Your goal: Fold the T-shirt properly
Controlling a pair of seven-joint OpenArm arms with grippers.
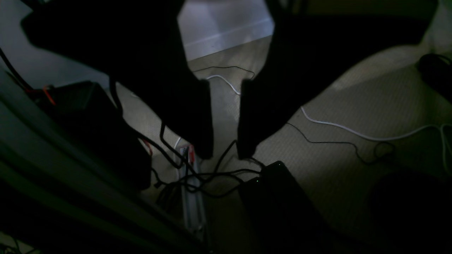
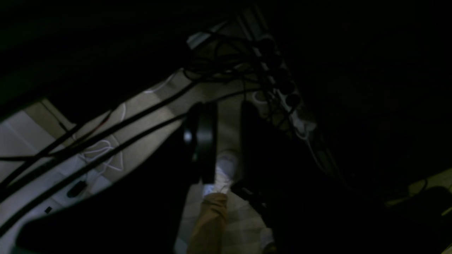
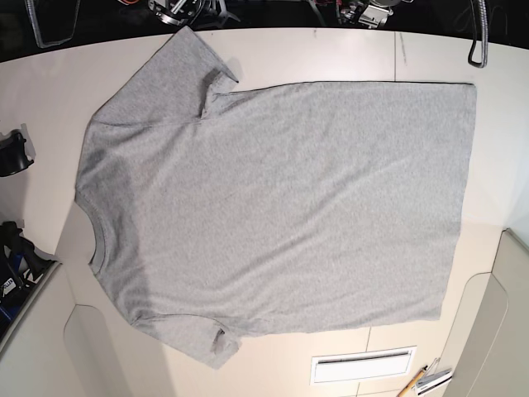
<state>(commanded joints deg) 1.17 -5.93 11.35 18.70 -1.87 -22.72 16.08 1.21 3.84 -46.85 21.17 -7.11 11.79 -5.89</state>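
Note:
The T-shirt (image 3: 281, 207) lies spread flat on the white table (image 3: 347, 54) in the base view, plain grey side up. Its ribbed neck (image 3: 95, 240) points left and its hem is at the right. One sleeve (image 3: 186, 62) reaches the top left, the other (image 3: 207, 343) the bottom left. Neither gripper shows in the base view. In the left wrist view my left gripper (image 1: 225, 154) hangs open over the floor, off the table, holding nothing. My right gripper (image 2: 227, 106) is likewise open and empty above the floor.
A white slotted plate (image 3: 364, 364) and pens (image 3: 426, 380) sit near the table's front edge, with black gear (image 3: 12, 153) at its left edge. Below the grippers are tangled cables (image 1: 212, 174), a power strip (image 1: 192, 204), a black box (image 1: 279, 201) and a person's leg (image 2: 208, 225).

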